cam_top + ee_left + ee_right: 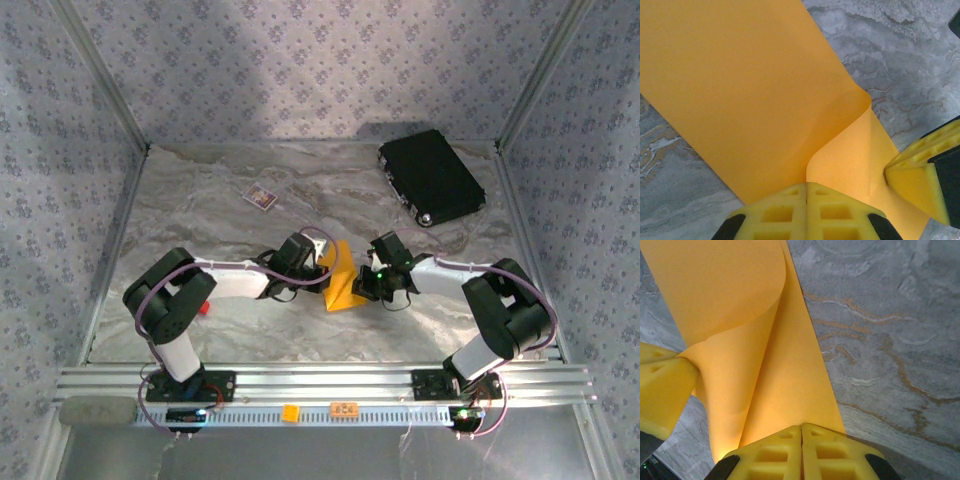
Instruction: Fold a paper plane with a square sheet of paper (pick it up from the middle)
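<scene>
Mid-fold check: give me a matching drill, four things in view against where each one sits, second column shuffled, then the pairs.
Things
1. square sheet of paper
2. black case
3. small card
4. red block

Places
A. far right corner
B. near left, beside the left arm
C. centre, curled up and pinched by the left pincer and pressed down by the right pincer
D. far side, left of centre, lying flat

Pairs: 1-C, 2-A, 3-D, 4-B
</scene>
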`<action>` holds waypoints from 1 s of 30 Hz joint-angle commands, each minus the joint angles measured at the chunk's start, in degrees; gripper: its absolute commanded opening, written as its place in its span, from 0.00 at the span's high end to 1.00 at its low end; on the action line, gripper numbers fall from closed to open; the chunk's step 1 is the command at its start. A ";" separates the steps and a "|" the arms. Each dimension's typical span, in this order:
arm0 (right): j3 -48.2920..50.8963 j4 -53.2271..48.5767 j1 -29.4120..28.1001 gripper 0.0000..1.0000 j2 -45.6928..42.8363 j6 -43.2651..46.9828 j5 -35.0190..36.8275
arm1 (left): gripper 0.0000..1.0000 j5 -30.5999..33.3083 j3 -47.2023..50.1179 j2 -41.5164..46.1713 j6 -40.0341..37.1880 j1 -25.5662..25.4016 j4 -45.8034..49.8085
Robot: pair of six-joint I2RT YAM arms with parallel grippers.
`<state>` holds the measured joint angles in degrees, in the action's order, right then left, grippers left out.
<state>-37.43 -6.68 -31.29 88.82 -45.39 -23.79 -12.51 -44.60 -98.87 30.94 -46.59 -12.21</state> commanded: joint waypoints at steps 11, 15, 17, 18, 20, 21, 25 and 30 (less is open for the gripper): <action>-0.10 -4.32 -0.13 0.91 0.92 1.20 2.21 | 1.00 -1.39 -0.55 -2.09 0.06 0.61 -1.08; -0.10 -4.25 -0.14 0.91 0.91 1.22 2.25 | 1.00 -2.24 -0.66 -2.55 0.17 0.55 -1.43; -0.10 -4.34 -0.17 0.91 0.89 1.26 2.19 | 1.00 -2.31 -0.72 -2.77 0.17 0.59 -1.33; -0.10 -4.39 -0.13 0.91 0.88 1.24 2.25 | 1.00 -2.34 -0.70 -2.82 0.17 0.58 -1.15; -0.10 -4.33 -0.14 0.91 0.83 1.22 2.33 | 1.00 -2.51 -0.65 -2.99 0.26 0.62 -1.24; -0.10 -4.20 -0.09 0.91 0.79 1.14 2.35 | 1.00 -2.60 -0.51 -3.13 0.25 0.62 -1.37; -0.03 -3.22 -0.09 0.91 0.30 1.04 1.70 | 1.00 -2.86 -0.58 -3.52 0.34 0.59 -1.42; 0.49 1.09 0.65 0.89 -2.35 -0.27 -0.78 | 1.00 -3.21 -0.05 -3.35 0.70 0.59 -1.66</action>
<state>-37.41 -6.55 -31.20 88.44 -45.43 -23.90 -14.59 -44.60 -101.06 31.14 -46.11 -13.69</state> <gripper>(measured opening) 0.108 0.041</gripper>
